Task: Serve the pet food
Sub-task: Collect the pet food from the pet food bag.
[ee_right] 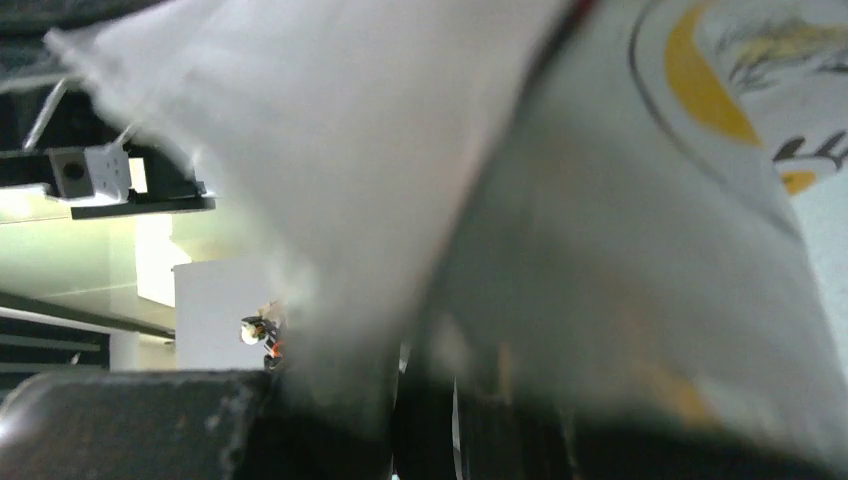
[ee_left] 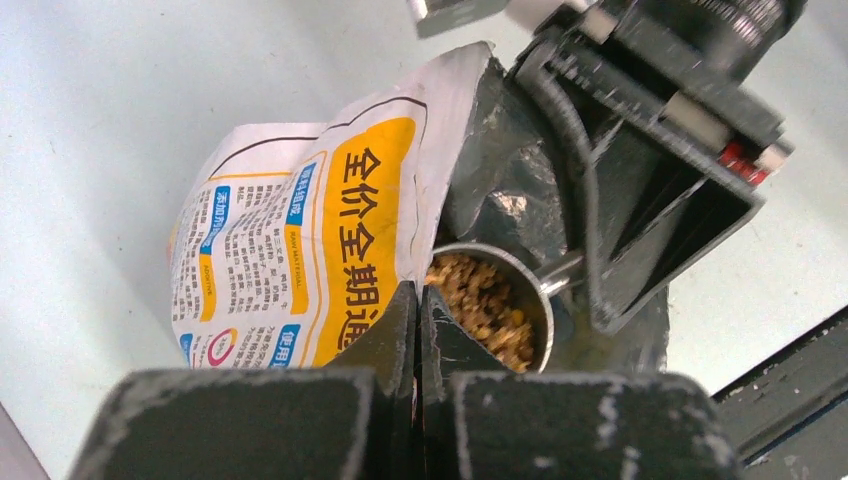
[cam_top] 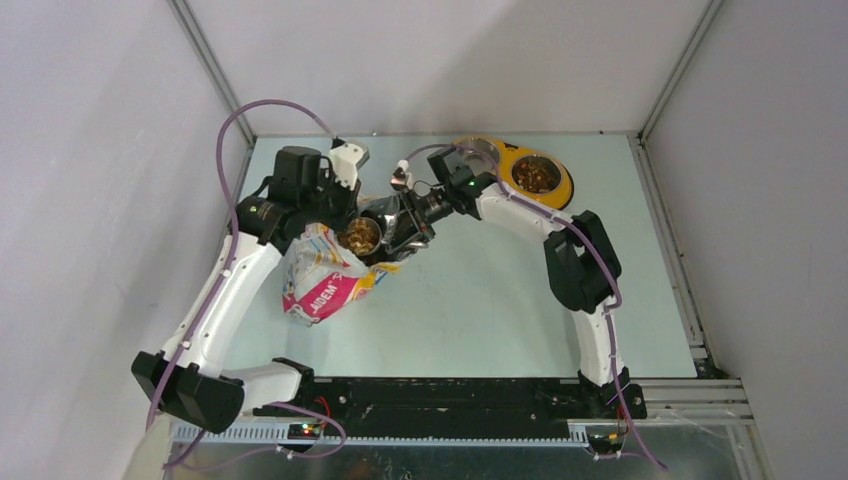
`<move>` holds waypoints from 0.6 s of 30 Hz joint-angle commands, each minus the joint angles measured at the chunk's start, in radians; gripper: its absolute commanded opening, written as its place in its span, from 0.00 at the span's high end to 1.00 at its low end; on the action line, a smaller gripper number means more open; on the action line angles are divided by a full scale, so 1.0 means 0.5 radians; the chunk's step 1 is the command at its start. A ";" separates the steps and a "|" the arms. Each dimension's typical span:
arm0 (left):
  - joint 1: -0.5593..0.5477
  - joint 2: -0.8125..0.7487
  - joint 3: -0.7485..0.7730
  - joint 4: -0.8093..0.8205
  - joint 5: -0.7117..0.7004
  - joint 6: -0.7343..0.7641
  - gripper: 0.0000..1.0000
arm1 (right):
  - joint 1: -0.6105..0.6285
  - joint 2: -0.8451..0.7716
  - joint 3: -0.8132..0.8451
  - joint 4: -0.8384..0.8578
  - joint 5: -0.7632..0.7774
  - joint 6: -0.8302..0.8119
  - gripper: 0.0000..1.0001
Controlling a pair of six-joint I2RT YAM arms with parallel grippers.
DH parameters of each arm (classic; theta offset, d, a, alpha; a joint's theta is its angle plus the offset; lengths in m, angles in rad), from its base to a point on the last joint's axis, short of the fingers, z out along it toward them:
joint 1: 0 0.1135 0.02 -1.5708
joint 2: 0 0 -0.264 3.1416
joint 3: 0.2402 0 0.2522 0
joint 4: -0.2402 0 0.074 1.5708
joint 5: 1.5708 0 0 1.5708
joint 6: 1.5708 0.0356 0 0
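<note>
1. Brown and tan pet food [ee_left: 485, 305] fills the grey metal scoop [ee_left: 535, 300], which sits inside the mouth of the bag [ee_left: 300, 240]. More of it lies in the right-hand bowl of the yellow feeder [cam_top: 563, 192] at the far side of the counter [cam_top: 480, 300]. The feeder's other bowl is partly hidden by the right arm
2. Handling, judged: the pieces are small, dry, loose and light. They cannot be gripped directly, and any tilt or jolt of the scoop is likely to roll them out. The proper hold is the scoop's handle, with the cup kept level
3. The bag is glossy film, soft and crumpled. It is judged slippery and likely to fold shut if let go, and its rim is the sensible place to hold it
4. Left tool [ee_left: 418, 330]: clenched, fingers pressed together on the bag's rim, propping the mouth open
5. Right tool [cam_top: 408, 218]: grasping the scoop by its handle, as the left wrist view shows. Its own camera is blocked by bag film
6. Surface: the counter is pale blue-green, smooth and flat, so spilled pieces would likely scatter
7. Room: pale walls [cam_top: 100, 150] with metal frame posts close in on three sides. The two wrists work near each other at the bag. The feeder stands well apart from the bag, just beside the right forearm
</note>
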 commanded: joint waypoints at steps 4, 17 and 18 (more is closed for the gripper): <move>0.036 -0.201 0.142 -0.078 0.179 0.061 1.00 | -0.138 -0.359 -0.041 -0.099 -0.047 -0.185 1.00; 0.043 -0.230 0.123 -0.106 0.384 0.067 1.00 | -0.147 -0.369 -0.201 0.243 -0.045 0.170 1.00; 0.043 -0.227 0.108 -0.098 0.395 0.062 1.00 | -0.137 -0.358 -0.138 0.202 -0.030 0.130 1.00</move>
